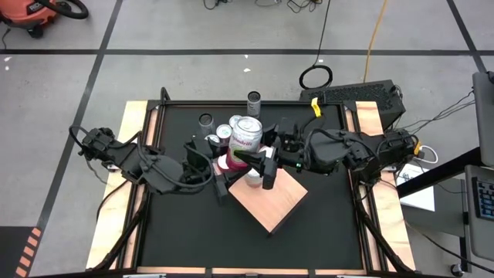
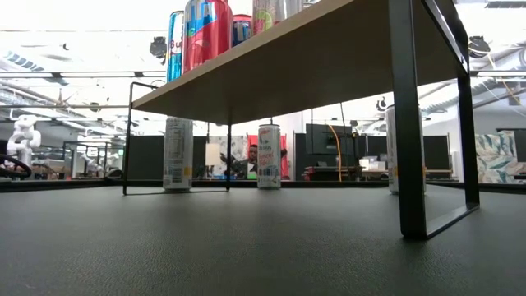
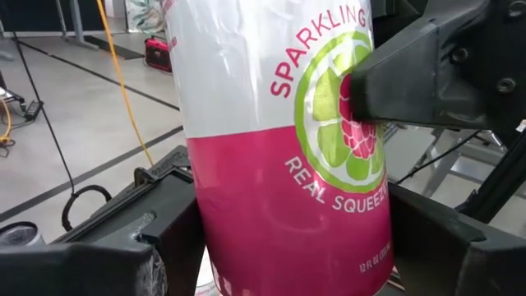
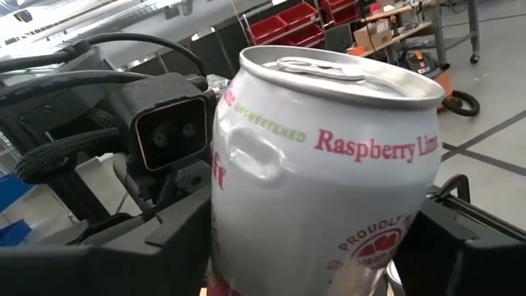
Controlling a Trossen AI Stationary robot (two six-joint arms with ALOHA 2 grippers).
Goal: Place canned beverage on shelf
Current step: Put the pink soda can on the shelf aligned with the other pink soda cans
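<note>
A white and pink sparkling-water can [image 1: 245, 137] stands upright in the air over the far left corner of the pale wooden shelf [image 1: 270, 199]. Both grippers are shut on it. My left gripper [image 1: 225, 158] reaches in from the table's left and my right gripper [image 1: 262, 157] from the right. The left wrist view shows the can's label [image 3: 279, 123]. The right wrist view shows its lid and a dent [image 4: 255, 152] in the wall under the rim. Several other cans [image 2: 205, 33] stand on the shelf's top. My left gripper pinches the can's lower, pink half [image 3: 215, 238] between its two fingers, one on each side. It comes in level from the table's left, across the upright can. My right gripper pinches the can's white upper half [image 4: 223, 238] between its two fingers, level from the table's right. One finger [image 3: 394, 82] lies on the lime picture on the label. The can stays upright, above the cans on the shelf.
The shelf stands on black metal legs [image 2: 408, 123], turned cornerwise on the black table [image 1: 193, 239]. Loose cans stand on the table beyond it [image 1: 255, 100] [image 1: 206, 121], and under it in the low view [image 2: 178, 154] [image 2: 269, 156]. Wooden strips edge the table.
</note>
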